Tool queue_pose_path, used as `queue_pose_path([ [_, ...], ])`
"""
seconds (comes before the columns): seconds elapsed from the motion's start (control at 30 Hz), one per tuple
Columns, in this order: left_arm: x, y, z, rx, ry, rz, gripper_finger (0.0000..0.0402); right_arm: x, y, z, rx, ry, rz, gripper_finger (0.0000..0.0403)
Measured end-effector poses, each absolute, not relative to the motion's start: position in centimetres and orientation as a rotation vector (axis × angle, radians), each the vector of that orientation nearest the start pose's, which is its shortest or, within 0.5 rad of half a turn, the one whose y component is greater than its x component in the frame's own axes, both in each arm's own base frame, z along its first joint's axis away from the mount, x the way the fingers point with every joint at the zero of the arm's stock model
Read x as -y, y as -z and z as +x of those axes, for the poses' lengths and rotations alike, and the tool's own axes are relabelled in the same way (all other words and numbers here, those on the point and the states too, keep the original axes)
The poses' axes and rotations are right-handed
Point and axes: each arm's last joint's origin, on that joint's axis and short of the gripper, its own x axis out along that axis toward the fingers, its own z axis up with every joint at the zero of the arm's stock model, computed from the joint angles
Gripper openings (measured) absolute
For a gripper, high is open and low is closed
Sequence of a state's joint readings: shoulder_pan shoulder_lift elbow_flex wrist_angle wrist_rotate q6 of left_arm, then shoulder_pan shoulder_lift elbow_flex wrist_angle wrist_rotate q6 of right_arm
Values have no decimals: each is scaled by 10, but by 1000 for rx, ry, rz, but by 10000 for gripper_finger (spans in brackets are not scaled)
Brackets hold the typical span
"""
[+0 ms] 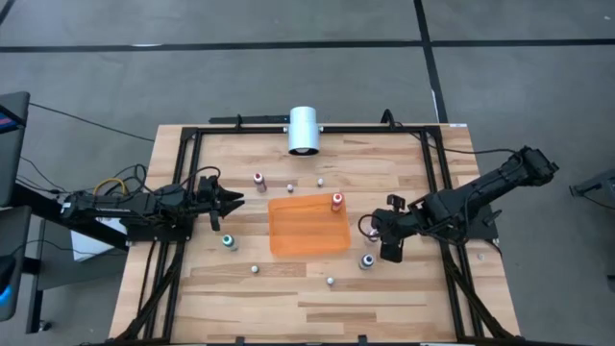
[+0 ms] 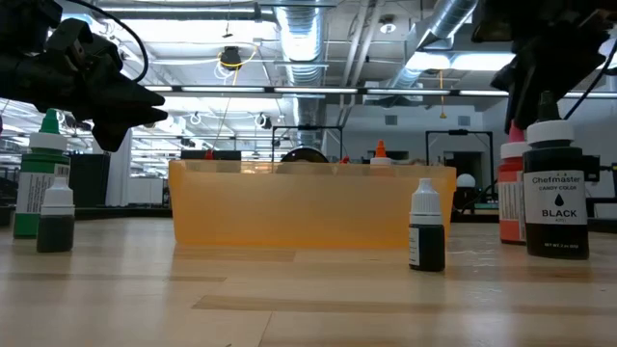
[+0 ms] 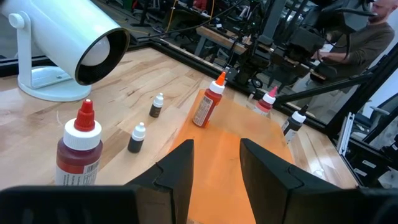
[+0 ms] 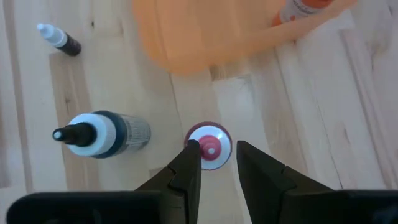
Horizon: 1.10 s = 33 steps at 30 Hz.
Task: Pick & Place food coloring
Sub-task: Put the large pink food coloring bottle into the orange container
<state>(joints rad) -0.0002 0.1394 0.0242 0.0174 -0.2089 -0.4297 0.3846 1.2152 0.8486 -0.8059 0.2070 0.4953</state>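
Several small food coloring bottles stand on their bases on the wooden table around the flat orange tray (image 1: 307, 229). An orange-topped bottle (image 1: 337, 201) stands in the tray's far right corner. My right gripper (image 4: 217, 152) is open and points down over a pink-topped bottle (image 4: 211, 142), to the right of the tray, one finger on each side of its cap. A black-labelled bottle (image 4: 102, 134) stands just beside it. My left gripper (image 3: 214, 155) is open, holds nothing, and hovers left of the tray (image 3: 236, 134). It faces the red-topped bottle (image 3: 78, 146) and two tiny dark ones. My right gripper comes from above at the cap of the pink-topped bottle (image 4: 214, 138). One fingertip (image 4: 191, 155) overlaps the cap's edge in the wrist view, but I cannot tell whether it touches. The bottle stands upright on the table.
A big white cylinder (image 1: 304, 130) lies on a stand at the far edge. A green-topped bottle (image 1: 229, 241) and tiny bottles (image 1: 255, 269), (image 1: 331, 281) stand near the tray's near side. Black frame rails (image 1: 437, 192) run along the table's sides. A person (image 3: 373, 37) is beyond the table.
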Motion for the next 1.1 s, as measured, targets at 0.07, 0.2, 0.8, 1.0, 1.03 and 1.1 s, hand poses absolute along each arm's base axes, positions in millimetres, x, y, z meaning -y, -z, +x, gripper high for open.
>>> queue_pose_path([
  [0.07,-6,-162,104,-51,-226,-418,122,-75,-231,202,-1121,125,101,91],
  [0.2,-6,-162,104,-52,-226,-418,122,-75,-231,202,-1122,121,95,91],
  [0.8,-6,-162,104,-51,-225,-418,122,-76,-231,202,-1118,117,95,33],
  [1.0,-6,-162,104,-52,-226,-417,122,-76,-231,203,-1116,116,96,6],
  [1.03,-6,-162,104,-51,-226,-418,122,-76,-231,203,-1116,116,96,6],
  [1.1,-6,-162,104,-51,-225,-418,122,-76,-231,203,-1116,117,95,9],
])
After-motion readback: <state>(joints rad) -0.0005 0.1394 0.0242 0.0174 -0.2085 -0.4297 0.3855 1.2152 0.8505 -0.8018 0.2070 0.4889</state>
